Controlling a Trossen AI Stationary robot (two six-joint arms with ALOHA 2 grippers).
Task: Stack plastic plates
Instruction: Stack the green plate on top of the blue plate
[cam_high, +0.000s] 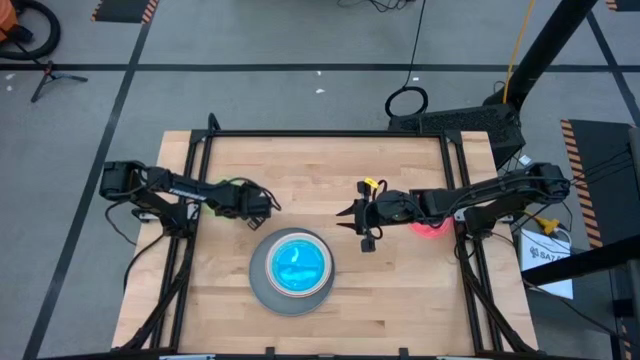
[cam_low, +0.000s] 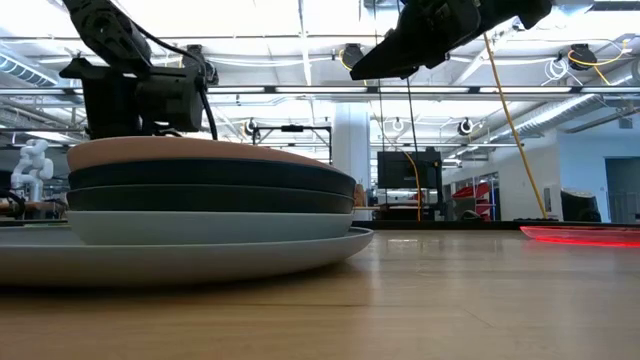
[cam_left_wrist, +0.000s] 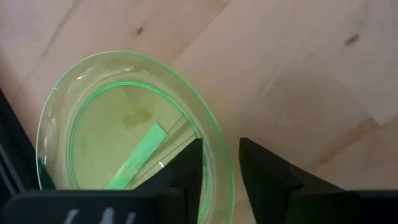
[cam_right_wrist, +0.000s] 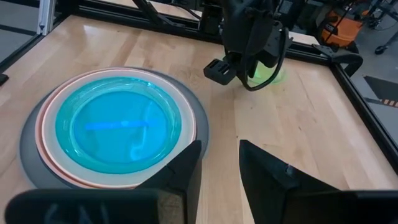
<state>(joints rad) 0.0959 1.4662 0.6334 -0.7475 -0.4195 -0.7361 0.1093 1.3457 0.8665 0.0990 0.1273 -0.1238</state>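
So in the near half of the counter (cam_high: 400, 290), a bit left of centre, there's the stack: a big grey plate (cam_high: 290, 297) on the bottom, and the cyan plate (cam_high: 296, 265) sitting on top of everything. From the low view you can see the layers in between: a light blue one (cam_low: 210, 227) just above the grey, then two dark ones (cam_low: 210, 186), then a salmon pink one (cam_low: 190, 150). From the right wrist view a pale cream rim (cam_right_wrist: 186, 118) peeks out just under the cyan.

Further back, about mid-depth, the two arms come in from either side. The right gripper (cam_high: 365, 215) hangs above the counter just past the stack, right of centre, with its fingers released and nothing between them. A pink-red plate (cam_high: 430, 227) lies flat near the right edge, mostly tucked under that arm.

On the other side, the left gripper (cam_high: 262, 205) is low near the left edge, over the lime green plate (cam_left_wrist: 124, 130), which rests flat on the wood. The fingers (cam_left_wrist: 186, 165) straddle the plate's rim, one inside the dish and one outside, with a gap on show, so it's parted rather than clenched. Can't tell if they're actually touching the rim yet.
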